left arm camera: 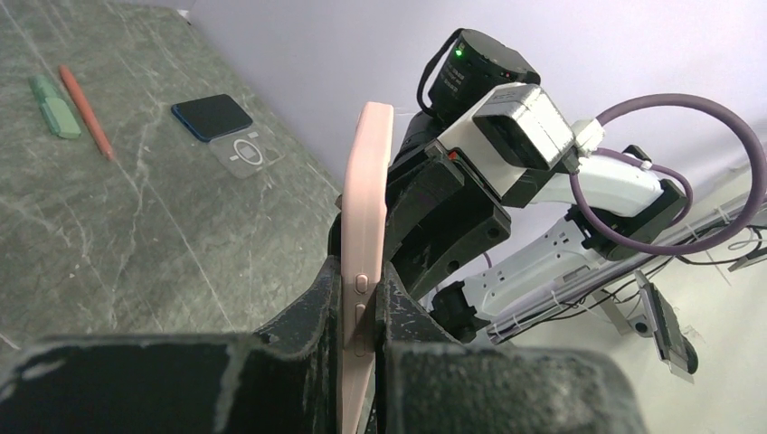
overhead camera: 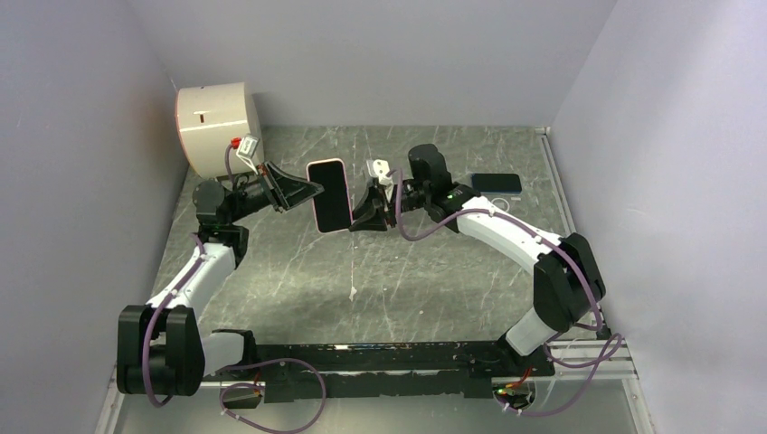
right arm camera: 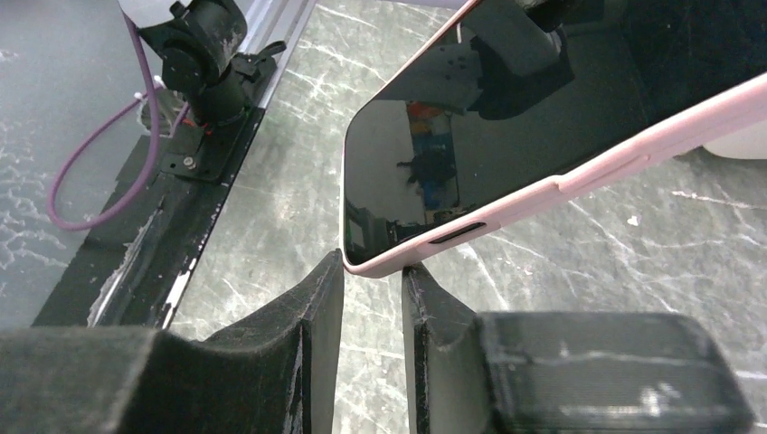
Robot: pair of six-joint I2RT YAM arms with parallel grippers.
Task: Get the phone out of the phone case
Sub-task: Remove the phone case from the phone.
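The top external camera looks down from high above, on the near side of the pink phone case [overhead camera: 328, 194], far from it. The 2 wrist cameras sit very near this case and face it from opposite sides. All 3 views share the case.

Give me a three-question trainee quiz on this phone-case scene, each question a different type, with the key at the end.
1. True or false: the pink case lies flat on the table.
2. Which claw clamps the pink case at its side buttons? A) left claw B) right claw C) neither
3. Fill in: the dark object lying flat at the table's far right is a second ____.
Key: 1 false, it is held up in the air; 2 A; 3 phone.
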